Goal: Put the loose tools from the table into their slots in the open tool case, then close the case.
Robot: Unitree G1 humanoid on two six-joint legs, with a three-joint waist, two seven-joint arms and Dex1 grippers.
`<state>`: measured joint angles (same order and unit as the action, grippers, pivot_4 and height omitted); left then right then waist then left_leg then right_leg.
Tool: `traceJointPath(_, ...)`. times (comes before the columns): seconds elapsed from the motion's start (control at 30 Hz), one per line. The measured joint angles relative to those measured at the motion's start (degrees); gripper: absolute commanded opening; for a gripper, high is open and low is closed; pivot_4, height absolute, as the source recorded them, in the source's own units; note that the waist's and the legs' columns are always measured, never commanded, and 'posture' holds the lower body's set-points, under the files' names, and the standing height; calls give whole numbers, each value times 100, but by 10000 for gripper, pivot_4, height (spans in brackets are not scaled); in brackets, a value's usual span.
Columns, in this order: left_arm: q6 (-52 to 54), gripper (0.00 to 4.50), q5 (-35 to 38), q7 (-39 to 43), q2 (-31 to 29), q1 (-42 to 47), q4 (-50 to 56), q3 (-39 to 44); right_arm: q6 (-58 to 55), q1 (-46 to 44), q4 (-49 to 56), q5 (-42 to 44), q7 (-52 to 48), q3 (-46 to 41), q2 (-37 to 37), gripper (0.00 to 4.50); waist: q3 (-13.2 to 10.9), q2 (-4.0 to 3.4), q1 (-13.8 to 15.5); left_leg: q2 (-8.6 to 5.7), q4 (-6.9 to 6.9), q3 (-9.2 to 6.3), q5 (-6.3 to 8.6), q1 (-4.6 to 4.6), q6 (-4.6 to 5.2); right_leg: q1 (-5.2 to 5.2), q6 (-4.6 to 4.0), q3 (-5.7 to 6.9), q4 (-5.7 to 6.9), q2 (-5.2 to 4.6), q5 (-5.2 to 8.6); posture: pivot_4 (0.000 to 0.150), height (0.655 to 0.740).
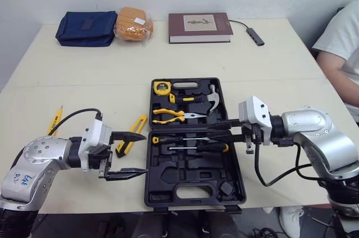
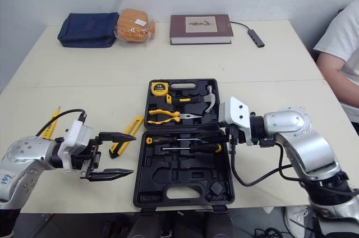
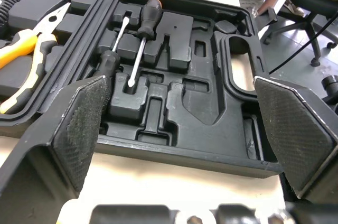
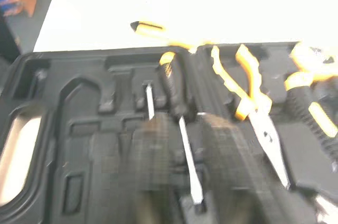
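Tool case [image 1: 190,179] open, left gripper [image 1: 146,153] jaws wide, empty, right gripper [image 1: 213,129] jaws slightly parted astride screwdriver [image 1: 168,138].

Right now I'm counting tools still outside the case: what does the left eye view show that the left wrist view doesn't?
Left eye view adds a yellow utility knife and a thin yellow tool, both loose on the table left of the tool case. Left wrist view adds the textured pads of the open left end effector. Both share the tool case, its two screwdrivers and the pliers.
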<state>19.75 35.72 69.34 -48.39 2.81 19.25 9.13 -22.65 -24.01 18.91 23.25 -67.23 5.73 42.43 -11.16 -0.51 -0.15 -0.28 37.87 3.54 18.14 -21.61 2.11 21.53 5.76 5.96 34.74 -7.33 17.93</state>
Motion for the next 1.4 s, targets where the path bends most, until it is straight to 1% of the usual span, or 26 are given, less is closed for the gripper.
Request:
traceJointPath(0.17,-110,45000,-29,24,2,16,-20,-3,634,133,-344,-332,12,337,-262,426,0,0,-4,0,0,2,0,0,0,1,0,-1,2,0,0,1500,7400)
traceJointPath(0.4,-113,45000,-30,17,4,21,-20,-9,1025,254,-619,-656,-44,589,-267,426,0,0,-3,-1,0,3,0,0,0,1,0,-1,3,0,0,1500,7400)
traceJointPath(0.47,-118,45000,-35,14,13,22,-21,-10,1380,352,-885,-996,-59,817,-267,426,0,0,-2,-1,0,2,0,1,0,1,0,0,3,1,0,1500,7400)
traceJointPath(0.67,-219,45000,-107,14,34,14,-192,-10,1641,387,-1164,-1174,56,884,-337,426,1,2,-18,0,0,2,-1,7,-3,-1,0,-2,8,3,0,1500,7400)
traceJointPath(0.8,-236,45000,-118,10,36,-12,-194,-10,1667,419,-1258,-1179,133,878,-392,426,7,13,-15,1,0,2,-2,17,-7,-8,0,-4,14,1,0,1500,7400)
traceJointPath(0.87,-236,45000,-119,-39,43,-40,-193,-9,1632,428,-1262,-1178,162,873,-422,426,8,13,-19,1,0,2,11,21,-33,-8,0,-7,19,0,0,1500,7400)
traceJointPath(0.97,-235,45000,-120,-77,65,-57,-193,-10,1575,414,-1244,-1215,177,923,-418,426,10,16,-19,2,0,1,12,25,-37,-9,-1,-7,21,0,1,1500,7400)
traceJointPath(1.2,-166,45000,-119,-177,73,22,-164,-17,1474,315,-1207,-1380,212,1088,-386,426,30,47,-24,5,0,-1,15,37,-43,-19,-7,-8,22,0,2,1500,7400)
traceJointPath(1.4,238,45000,-89,-457,73,285,264,-91,766,121,-1064,-1417,283,1308,-410,426,60,78,-104,8,-2,-9,13,46,-46,-29,-15,-5,23,-1,1,1500,7400)
